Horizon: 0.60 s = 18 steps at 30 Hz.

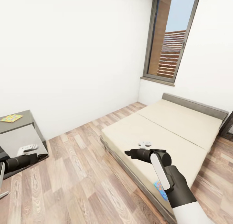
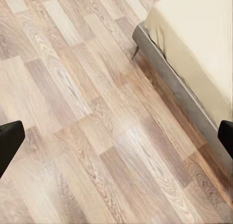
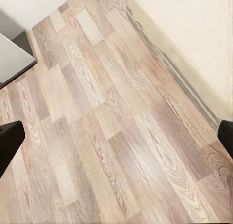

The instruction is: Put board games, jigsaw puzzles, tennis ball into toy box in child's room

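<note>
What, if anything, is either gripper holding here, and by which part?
Nothing is held. The left gripper and right gripper are both open, with only wood floor between their fingertips.

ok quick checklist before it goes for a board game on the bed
1. Both grippers free: ok. Left gripper and right gripper are open, with only wood floor between the fingers.
2. Bed in view: ok, ahead on the right.
3. Board game located: ok, the light blue box near the mattress's near edge, mostly hidden by the right arm.
4. Second board game seen: not ok, only one is in view.
5. Path to the bed free: ok, bare floor between.
6. Jigsaw puzzle untouched: ok, on the grey cabinet at left.
</note>
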### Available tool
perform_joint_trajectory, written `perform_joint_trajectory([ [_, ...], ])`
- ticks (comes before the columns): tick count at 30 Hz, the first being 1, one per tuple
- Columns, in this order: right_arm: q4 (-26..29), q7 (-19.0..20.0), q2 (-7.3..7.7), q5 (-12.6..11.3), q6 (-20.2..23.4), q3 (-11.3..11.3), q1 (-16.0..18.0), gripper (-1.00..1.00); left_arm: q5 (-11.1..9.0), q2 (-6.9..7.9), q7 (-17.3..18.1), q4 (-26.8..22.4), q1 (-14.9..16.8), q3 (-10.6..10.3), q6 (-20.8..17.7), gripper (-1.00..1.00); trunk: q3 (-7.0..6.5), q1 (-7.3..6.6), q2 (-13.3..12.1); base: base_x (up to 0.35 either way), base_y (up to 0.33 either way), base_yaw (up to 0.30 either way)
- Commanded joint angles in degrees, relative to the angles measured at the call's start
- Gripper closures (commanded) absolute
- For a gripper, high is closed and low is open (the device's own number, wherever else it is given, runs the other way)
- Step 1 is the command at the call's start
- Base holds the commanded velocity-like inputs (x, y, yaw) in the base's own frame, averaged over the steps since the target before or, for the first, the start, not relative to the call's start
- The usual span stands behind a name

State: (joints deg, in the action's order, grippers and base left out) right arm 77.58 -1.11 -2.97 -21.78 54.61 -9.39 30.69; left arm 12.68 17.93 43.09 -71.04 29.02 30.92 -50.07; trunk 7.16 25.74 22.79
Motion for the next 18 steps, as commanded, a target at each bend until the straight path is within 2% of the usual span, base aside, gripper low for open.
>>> perform_joint_trajectory([
  [1,0.03,-0.12,-0.02,-0.1,0.23,-0.01,0.07,-1.0,0.57,0.0,0.59,-0.06,0.06,0.11,-0.2,-1.0,0.13,0.04,0.13,0.0,0.0,-0.28],
  [18,0.02,-0.12,-0.02,-0.1,0.23,-0.01,0.07,-1.0,0.59,0.0,0.59,-0.06,0.04,0.11,-0.2,-1.0,0.13,0.04,0.13,0.0,0.002,-0.28],
])
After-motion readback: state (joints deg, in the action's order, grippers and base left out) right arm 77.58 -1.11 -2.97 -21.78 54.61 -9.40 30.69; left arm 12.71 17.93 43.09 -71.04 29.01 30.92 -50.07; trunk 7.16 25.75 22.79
